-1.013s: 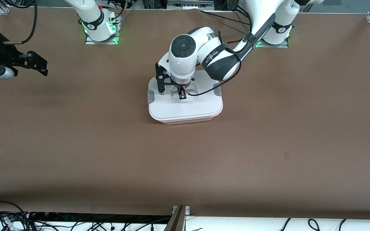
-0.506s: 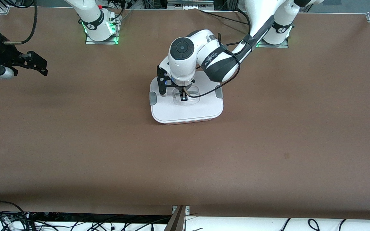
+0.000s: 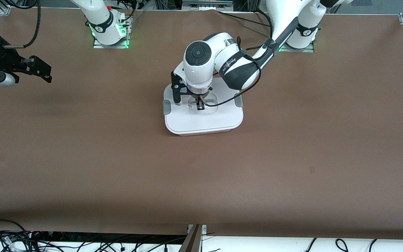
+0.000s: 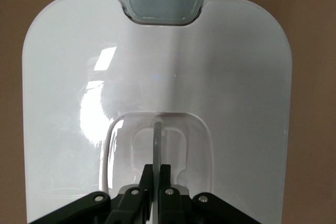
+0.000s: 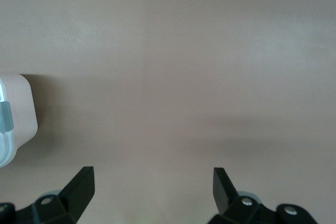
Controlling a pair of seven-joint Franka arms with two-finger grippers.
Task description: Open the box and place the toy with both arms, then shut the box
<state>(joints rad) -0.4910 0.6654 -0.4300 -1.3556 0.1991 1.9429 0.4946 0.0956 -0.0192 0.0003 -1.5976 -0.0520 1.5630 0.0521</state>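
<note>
Left gripper straight above box centre, clamped on lid handle. Right gripper parked wide apart at right arm's table end, waiting.

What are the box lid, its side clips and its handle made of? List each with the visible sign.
Lid: likely glossy white plastic, showing bright reflections.
Side clip: grey, smooth moulded plastic, slightly translucent by its look.
Handle: clear plastic; the recess shows through it. The left claw is shut on it.
</note>
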